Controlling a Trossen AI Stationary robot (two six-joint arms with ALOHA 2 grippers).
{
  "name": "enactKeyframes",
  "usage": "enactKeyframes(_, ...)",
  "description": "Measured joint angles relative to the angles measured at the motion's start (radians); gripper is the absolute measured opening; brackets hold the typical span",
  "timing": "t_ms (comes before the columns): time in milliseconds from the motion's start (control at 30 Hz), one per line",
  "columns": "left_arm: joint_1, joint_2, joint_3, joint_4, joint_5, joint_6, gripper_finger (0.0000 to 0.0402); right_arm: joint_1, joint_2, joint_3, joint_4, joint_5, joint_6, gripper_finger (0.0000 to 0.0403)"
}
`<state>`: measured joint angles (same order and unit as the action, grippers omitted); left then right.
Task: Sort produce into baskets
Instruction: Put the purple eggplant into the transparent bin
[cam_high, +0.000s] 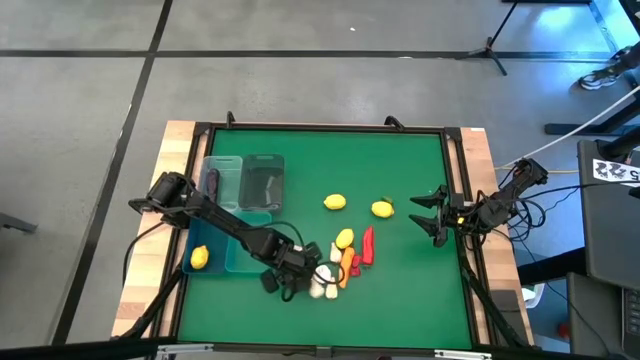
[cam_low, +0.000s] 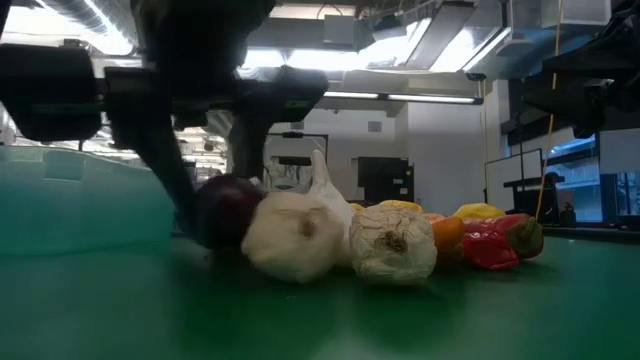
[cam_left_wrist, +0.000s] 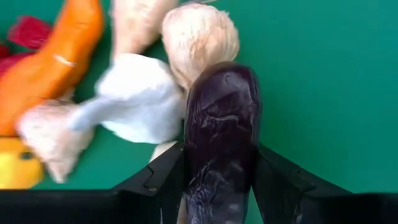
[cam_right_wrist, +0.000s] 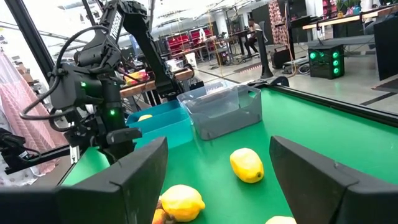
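Two arms: both over a green felt-topped table (cam_high: 400, 170) with a wooden rim, left one busy, right one parked.
Left gripper (cam_high: 290, 283): down at the left end of the produce pile, fingers (cam_left_wrist: 155, 180) on either side of a long dark purple toy eggplant (cam_left_wrist: 221, 137); they look pressed against both its flanks, so I'd call it clamped on that eggplant, which is still down on the cloth in the low view.
Eggplant's neighbours: two white garlic bulbs (cam_low: 335, 238) sit right up against it, touching or nearly so.
Rest of the pile: an orange toy carrot (cam_high: 349, 262), a red toy pepper (cam_high: 368, 246) and a round yellow lemon (cam_high: 344, 238), all bunched just beyond the garlic.
Loose lemons: two more, one (cam_high: 335, 202) near the table's middle and another (cam_high: 382, 209) a bit to its right, well apart from the pile.
Baskets: four small see-through plastic bins clustered on the table's left side, two clear grey ones (cam_high: 262, 180) at the far end, two blue-teal ones (cam_high: 245, 255) nearer.
Basket contents: a lemon (cam_high: 199, 257) lies in the left teal bin, and a dark eggplant (cam_high: 212, 181) is in the left grey bin; the right grey bin is empty, its plastic just darker.
Right gripper (cam_high: 437, 214): hanging near the table's right edge, fingers (cam_right_wrist: 127, 180) spread wide apart, nothing between them.
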<state>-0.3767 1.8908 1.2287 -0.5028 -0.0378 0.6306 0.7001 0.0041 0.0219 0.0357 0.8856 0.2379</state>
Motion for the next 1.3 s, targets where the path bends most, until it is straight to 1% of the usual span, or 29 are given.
enactKeyframes(167,0.000,-0.001,0.041,-0.013,-0.085,-0.049,0.0157,0.000,0.000,0.000,0.000,0.000,0.000,0.0280)
enactKeyframes(267,0.000,-0.009,0.076,-0.014,-0.182,-0.099,0.0157,0.000,0.000,0.000,0.000,0.000,0.000,0.0280)
enactKeyframes(367,0.000,-0.033,0.103,-0.011,-0.311,-0.155,0.0157,0.000,0.000,0.000,0.000,0.000,0.000,0.0280)
enactKeyframes(433,0.000,-0.044,0.120,-0.009,-0.438,-0.204,0.0157,0.000,0.000,0.000,0.000,0.000,0.000,0.0280)
enactKeyframes(600,0.019,-0.092,0.152,-0.016,-0.823,-0.416,0.0157,0.000,0.000,0.000,-0.002,0.000,0.000,0.0280)
enactKeyframes(667,0.036,-0.124,0.154,-0.046,-0.968,-0.548,0.0157,0.000,0.000,0.000,-0.002,0.000,0.000,0.0280)
enactKeyframes(700,0.047,-0.146,0.154,-0.084,-1.025,-0.623,0.0157,0.000,0.000,0.000,-0.002,0.000,0.000,0.0280)
enactKeyframes(767,0.075,-0.191,0.154,-0.191,-1.099,-0.811,0.0157,0.000,0.000,0.000,-0.002,0.000,0.000,0.0280)
enactKeyframes(800,0.092,-0.220,0.154,-0.254,-1.112,-0.916,0.0157,0.000,0.000,0.000,-0.002,0.000,0.000,0.0280)
enactKeyframes(900,0.151,-0.297,0.154,-0.481,-1.107,-1.241,0.0157,0.000,0.000,0.000,-0.002,0.000,0.000,0.0280)
enactKeyframes(967,0.189,-0.342,0.154,-0.633,-1.087,-1.417,0.0157,0.000,0.000,0.000,-0.001,0.000,0.000,0.0280)
enactKeyframes(1033,0.223,-0.385,0.154,-0.759,-1.076,-1.555,0.0157,0.000,0.000,0.000,-0.002,0.000,0.000,0.0280)
enactKeyframes(1167,0.296,-0.453,0.154,-0.942,-1.031,-1.718,0.0157,0.000,0.000,0.000,-0.004,0.000,0.000,0.0280)
enactKeyframes(1300,0.368,-0.496,0.154,-1.031,-0.983,-1.802,0.0157,0.000,0.000,0.000,-0.004,0.000,0.000,0.0280)
